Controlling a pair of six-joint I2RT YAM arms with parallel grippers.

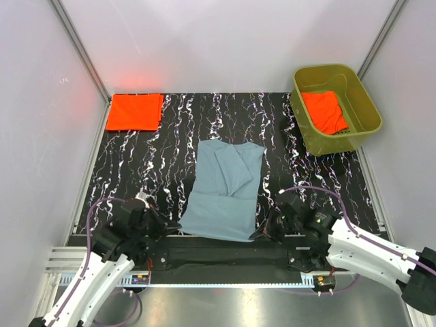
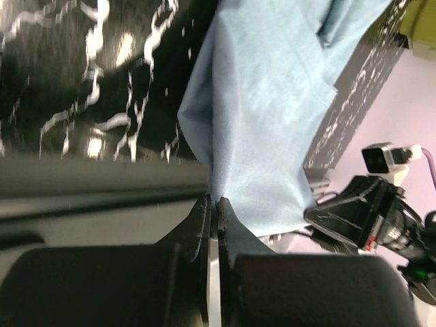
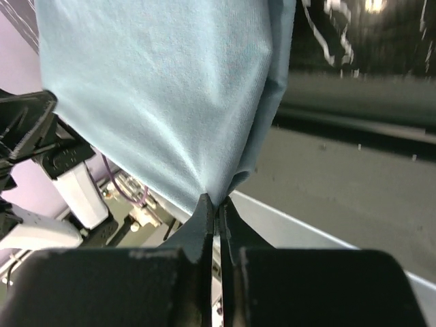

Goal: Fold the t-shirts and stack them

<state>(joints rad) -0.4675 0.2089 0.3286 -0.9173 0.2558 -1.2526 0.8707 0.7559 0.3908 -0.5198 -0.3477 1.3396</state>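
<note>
The blue-grey t-shirt [image 1: 225, 191] lies lengthwise in the middle of the mat with both sleeves folded in. My left gripper [image 1: 172, 226] is shut on its near left hem corner; the left wrist view shows the cloth [image 2: 259, 116] pinched at my gripper [image 2: 215, 202]. My right gripper [image 1: 260, 234] is shut on the near right hem corner, with the cloth [image 3: 157, 102] pinched at my gripper [image 3: 216, 201] and lifted slightly. A folded orange-red t-shirt [image 1: 134, 112] lies at the far left corner. Another orange-red t-shirt [image 1: 325, 112] is crumpled inside the tub.
The olive-green plastic tub [image 1: 364, 102] stands at the far right. The black marbled mat [image 1: 157, 170] covers the table, with white walls round it. A metal rail [image 1: 225, 262] runs along the near edge between the arm bases.
</note>
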